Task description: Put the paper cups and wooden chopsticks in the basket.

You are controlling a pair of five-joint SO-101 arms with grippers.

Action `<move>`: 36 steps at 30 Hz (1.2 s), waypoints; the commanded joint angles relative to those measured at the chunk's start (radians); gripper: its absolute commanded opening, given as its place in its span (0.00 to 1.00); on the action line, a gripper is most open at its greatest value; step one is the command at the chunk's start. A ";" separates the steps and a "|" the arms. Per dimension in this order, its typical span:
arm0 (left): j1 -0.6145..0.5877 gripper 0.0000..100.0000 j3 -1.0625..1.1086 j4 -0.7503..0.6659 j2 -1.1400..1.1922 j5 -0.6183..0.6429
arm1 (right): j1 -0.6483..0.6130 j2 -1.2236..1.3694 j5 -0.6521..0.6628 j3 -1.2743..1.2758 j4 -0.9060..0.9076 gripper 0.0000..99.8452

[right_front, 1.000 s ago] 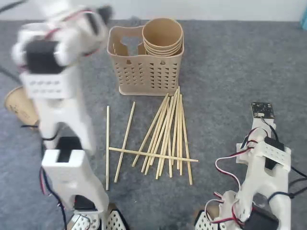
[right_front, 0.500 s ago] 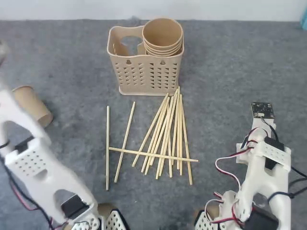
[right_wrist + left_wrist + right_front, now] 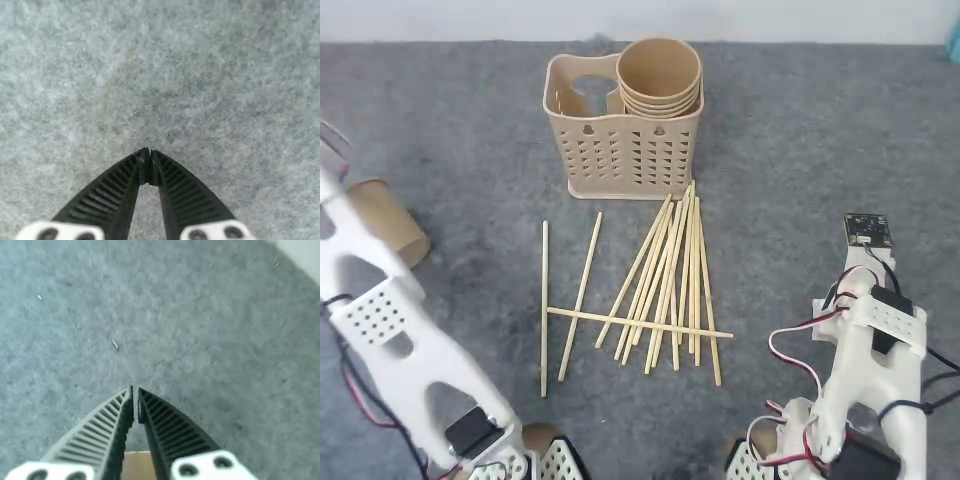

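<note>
— Where are the cups sitting?
— A stack of paper cups (image 3: 660, 75) is standing upright in the right half of the basket (image 3: 620, 150), which is resting on the grey carpet (image 3: 800, 130) at the far middle. One loose paper cup (image 3: 395, 225) is lying on its side far out to the left, well apart from the basket, and the left arm (image 3: 390, 340) is crossing in front of part of it.
— And the chopsticks?
— The wooden chopsticks (image 3: 665, 280) are lying on the carpet just on the near side of the basket. Most are fanning out in one bundle, with their far tips just beside the basket's near wall. Two are lying apart to the left of the bundle, and one is lying crosswise over its near part.
— What are the grippers doing?
— The left gripper (image 3: 135, 390) is hanging over carpet with its fingers pressed together at the tips, pinching nothing. The right gripper (image 3: 149, 155) is pointing at carpet too, its fingertips meeting with nothing between them. The right arm (image 3: 870, 340) is sitting folded at the near right, well apart from the chopsticks.
</note>
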 commanded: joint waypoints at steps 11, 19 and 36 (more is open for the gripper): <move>0.003 0.01 -0.033 0.279 0.028 -0.083 | 0.004 -0.033 0.006 -0.006 -0.010 0.01; -0.009 0.01 -0.125 0.503 -0.006 -0.160 | 0.004 -0.033 0.006 -0.006 -0.012 0.01; 0.058 0.01 0.783 0.500 -0.661 -0.333 | 0.004 -0.033 0.008 -0.006 -0.013 0.01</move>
